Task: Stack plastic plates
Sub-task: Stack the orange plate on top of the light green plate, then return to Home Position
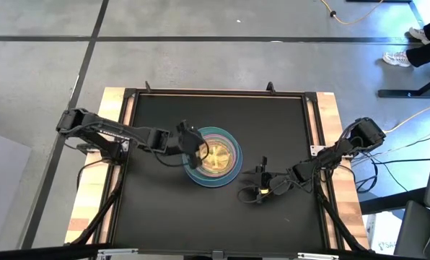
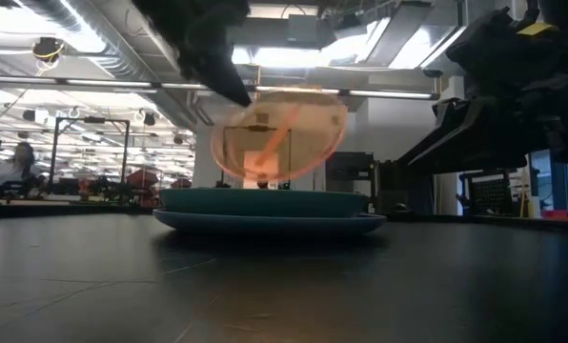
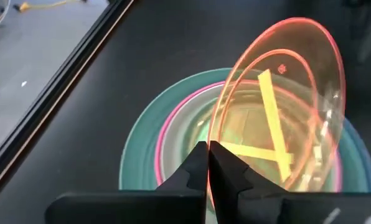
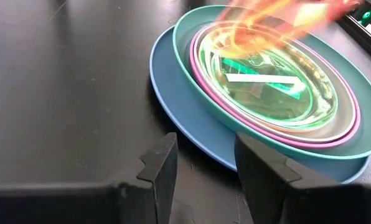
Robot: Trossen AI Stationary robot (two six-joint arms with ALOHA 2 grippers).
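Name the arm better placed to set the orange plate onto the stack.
Left. The left gripper is shut on the rim of the orange plate, tilted above the stack. The right gripper is open and empty, above the table beside the blue plate.

From where I stand, nothing can be read. The orange plate (image 3: 285,99) carries a small reddish mark near its rim, too tiny to make out as letters or a logo. The plain pale stripes on the translucent plates bear no writing, and the room behind shows no legible sign.
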